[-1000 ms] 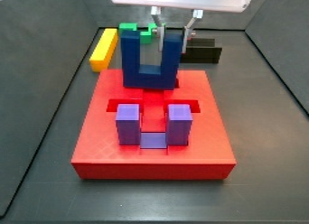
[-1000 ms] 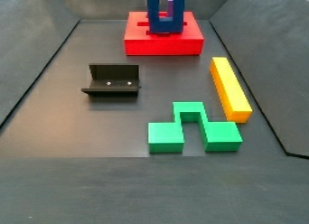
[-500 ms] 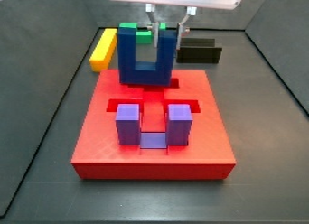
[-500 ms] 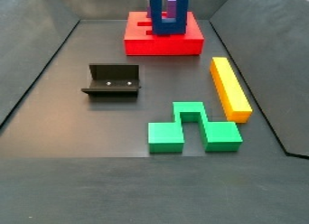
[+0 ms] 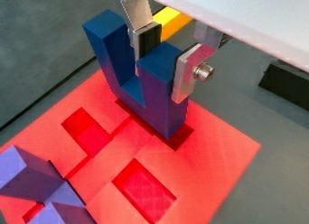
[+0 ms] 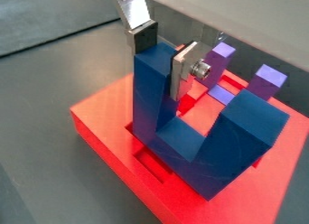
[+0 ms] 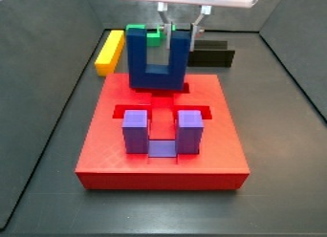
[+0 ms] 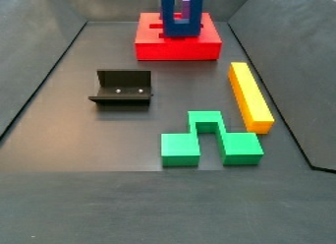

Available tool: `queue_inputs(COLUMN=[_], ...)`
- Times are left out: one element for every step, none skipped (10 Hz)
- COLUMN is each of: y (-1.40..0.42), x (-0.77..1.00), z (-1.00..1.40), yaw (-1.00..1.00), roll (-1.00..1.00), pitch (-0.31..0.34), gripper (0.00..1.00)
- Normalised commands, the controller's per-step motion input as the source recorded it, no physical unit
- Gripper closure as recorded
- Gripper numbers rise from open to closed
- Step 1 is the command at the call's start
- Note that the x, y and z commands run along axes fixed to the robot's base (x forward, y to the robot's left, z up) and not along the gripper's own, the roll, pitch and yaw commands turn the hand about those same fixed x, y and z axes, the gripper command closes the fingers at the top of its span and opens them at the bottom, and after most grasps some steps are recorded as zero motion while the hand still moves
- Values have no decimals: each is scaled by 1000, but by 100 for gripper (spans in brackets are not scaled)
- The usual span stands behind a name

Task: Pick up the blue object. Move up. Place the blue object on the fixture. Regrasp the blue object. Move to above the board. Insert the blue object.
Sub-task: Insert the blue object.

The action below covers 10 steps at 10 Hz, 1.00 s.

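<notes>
The blue object (image 7: 159, 67) stands upright, prongs up, at the far end of the red board (image 7: 217, 155); its base sits at a cut-out slot there. My gripper (image 7: 183, 35) comes down from above and is shut on one prong. In both wrist views the fingers clamp that prong, gripper (image 5: 165, 54) and gripper (image 6: 163, 58), with the blue object (image 5: 112, 49) and blue object (image 6: 241, 137) reaching down to the board (image 5: 211, 164) and board (image 6: 107, 119). The black fixture (image 8: 122, 88) stands apart on the floor, well away from the board (image 8: 178, 49).
A purple U-shaped block (image 7: 163, 132) stands in the board's near slot. A green notched block (image 8: 206, 140) and a yellow bar (image 8: 251, 93) lie on the floor beside the fixture. Dark walls enclose the floor.
The blue object, held in the gripper, shifted a little toward the board's far end over the last second. It has barely moved in the last half second.
</notes>
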Motion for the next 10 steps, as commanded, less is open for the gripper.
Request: queue_inputs(y=[0,0,-97,-106,-103,-169,-37,0,234,260], x=[226,109,0,-114,-54,-49,-17,46,454,340], z=[149,46,63,49,63,49,0,-200,-400,-343], yaw=[51,94,106,129,143,129,0,0,0,0], roll=[21,156,247,324,394,337,51,-31,-184,-164], pitch=[-20,-64,-111,-177,-211,-167,-9,69,236,143], gripper=[100,100,100,100,100,100,100,100,100,100])
